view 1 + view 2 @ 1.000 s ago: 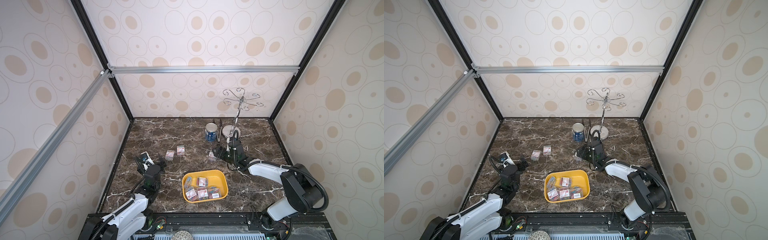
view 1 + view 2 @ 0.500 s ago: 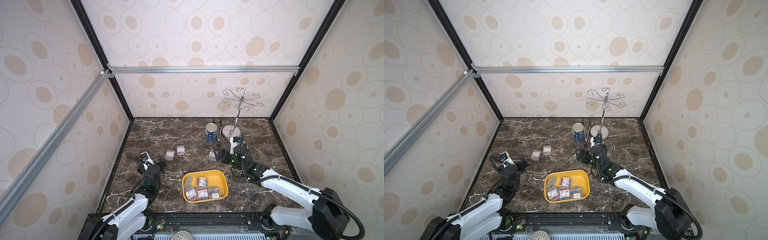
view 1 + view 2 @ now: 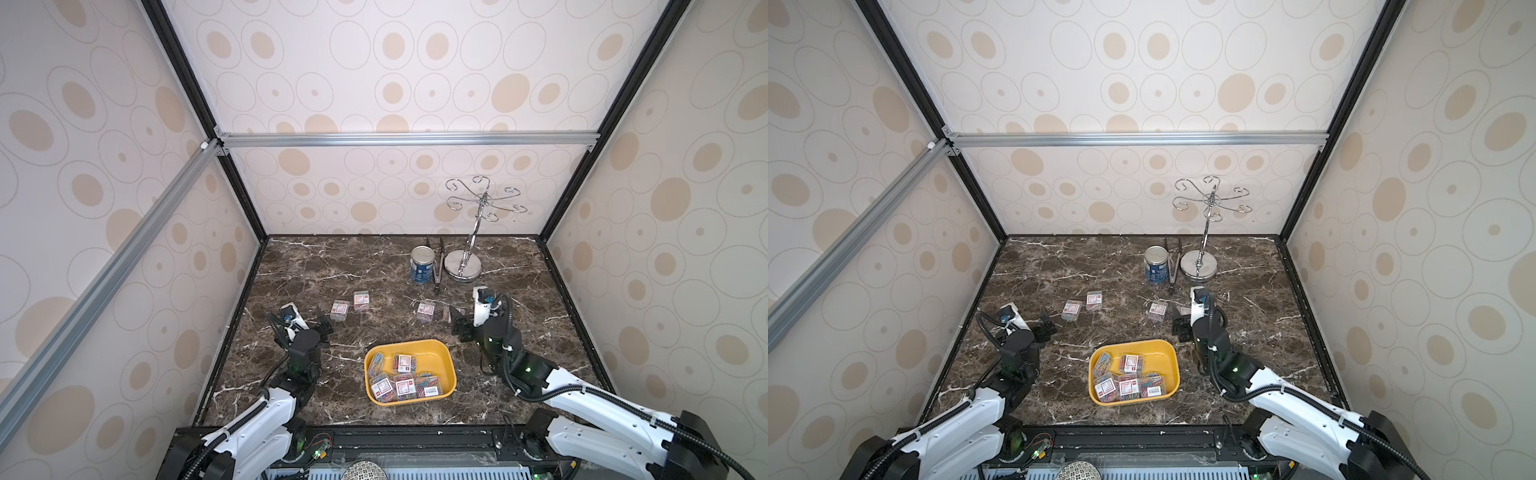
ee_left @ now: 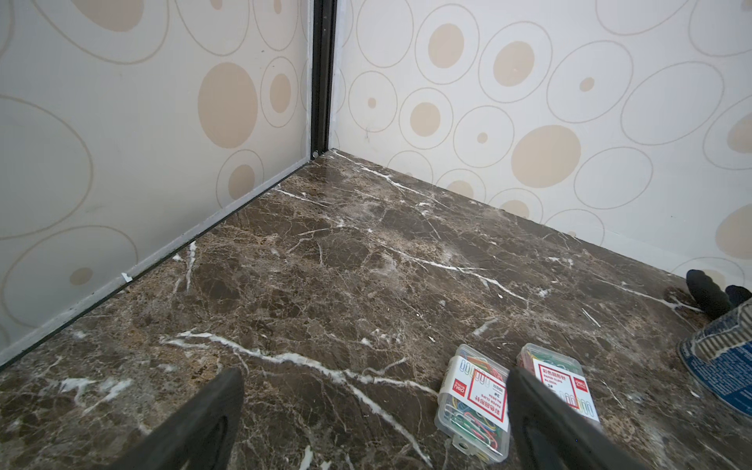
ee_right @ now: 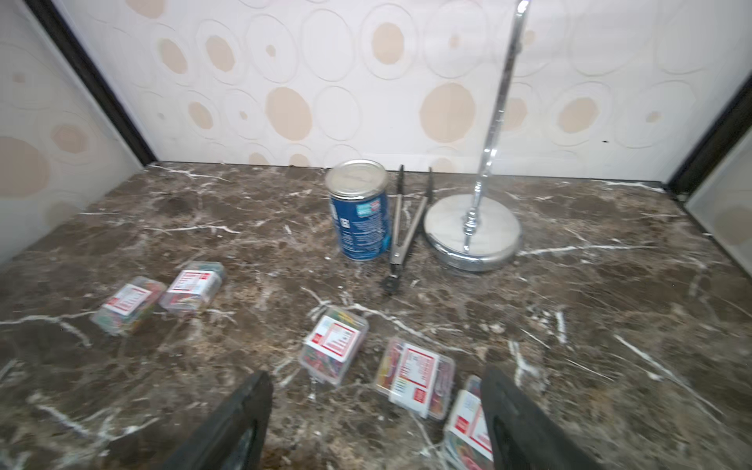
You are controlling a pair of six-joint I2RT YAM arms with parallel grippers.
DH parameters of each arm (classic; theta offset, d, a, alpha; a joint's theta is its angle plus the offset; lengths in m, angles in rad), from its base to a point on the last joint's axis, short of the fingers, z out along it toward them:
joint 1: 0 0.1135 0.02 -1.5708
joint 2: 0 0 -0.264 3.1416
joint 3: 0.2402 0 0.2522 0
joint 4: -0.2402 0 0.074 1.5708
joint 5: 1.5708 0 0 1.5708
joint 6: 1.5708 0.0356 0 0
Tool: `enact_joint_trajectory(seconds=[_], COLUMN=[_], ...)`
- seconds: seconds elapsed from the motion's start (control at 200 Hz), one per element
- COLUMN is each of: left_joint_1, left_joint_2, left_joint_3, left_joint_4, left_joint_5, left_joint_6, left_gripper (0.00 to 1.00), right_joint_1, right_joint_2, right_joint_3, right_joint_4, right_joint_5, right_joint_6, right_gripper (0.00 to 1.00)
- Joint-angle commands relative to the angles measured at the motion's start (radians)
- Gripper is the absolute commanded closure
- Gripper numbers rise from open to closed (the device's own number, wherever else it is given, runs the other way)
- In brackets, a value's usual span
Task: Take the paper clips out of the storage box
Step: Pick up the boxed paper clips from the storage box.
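You have the left jaws and the right jaws both spread and empty above the counter [image 3: 332, 266], with a heap of paper clip cases [image 3: 405, 386] lying in the yellow box [image 3: 433, 356] (five more sit out on the counter).

At the back of the marble table [image 3: 316, 266] a blue can [image 3: 422, 264] stands upright, with tongs [image 5: 395, 252] lying between it and a chrome hook stand [image 3: 457, 266].
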Motion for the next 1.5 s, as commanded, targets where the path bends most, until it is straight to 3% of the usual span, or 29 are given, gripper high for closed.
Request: enact_joint_trajectory(seconds=[0.0,0.36,0.61,0.71,0.79,0.89,1.026,1.101,1.221,1.321,1.391,1.496], left_joint_1=[0.007,0.008,0.008,0.008,0.008,0.007,0.007,0.008,0.006,-0.024,-0.102,-0.291], left_joint_2=[-0.001,0.009,-0.001,-0.023,-0.043,-0.077,-0.183,-0.267,-0.352,-0.325,-0.276,-0.172], left_joint_3=[0.018,0.026,0.025,0.012,0.012,0.071,0.125,0.134,0.167,0.242,0.314,0.414], left_joint_4=[0.014,-0.005,-0.011,-0.007,-0.018,-0.154,-0.275,-0.277,-0.278,-0.292,-0.378,-0.499], left_joint_5=[-0.005,-0.028,-0.026,-0.027,-0.029,-0.007,0.121,0.231,0.486,0.731,0.737,0.601], left_joint_6=[-0.008,-0.028,-0.028,-0.026,-0.024,-0.071,-0.122,-0.11,-0.063,-0.037,-0.015,0.047], left_gripper=[0.0,0.0,0.0,0.0,0.0,0.0,0.0,0.08,0.12,0.18,0.2,0.22], right_joint_1=[-0.011,-0.031,-0.047,-0.068,-0.092,-0.117,-0.128,-0.131,-0.133,-0.134,-0.134,-0.134], right_joint_2=[-0.024,0.087,0.081,0.076,0.088,0.098,0.086,0.074,0.074,0.091,0.107,0.12], right_joint_3=[-0.111,-0.145,-0.142,-0.144,-0.137,-0.114,-0.118,-0.122,-0.125,-0.113,-0.102,-0.089], right_joint_4=[0.135,0.186,0.163,0.153,0.141,0.087,0.07,0.067,0.07,0.061,0.052,0.039], right_joint_5=[0.06,0.213,0.194,0.181,0.19,0.206,0.195,0.19,0.187,0.191,0.196,0.201], right_joint_6=[-0.124,-0.059,-0.034,-0.009,0.03,0.075,0.089,0.09,0.095,0.098,0.103,0.107], right_gripper=[0.17,0.16,0.14,0.11,0.02,0.0,0.08,0.12,0.14,0.14,0.14,0.14])
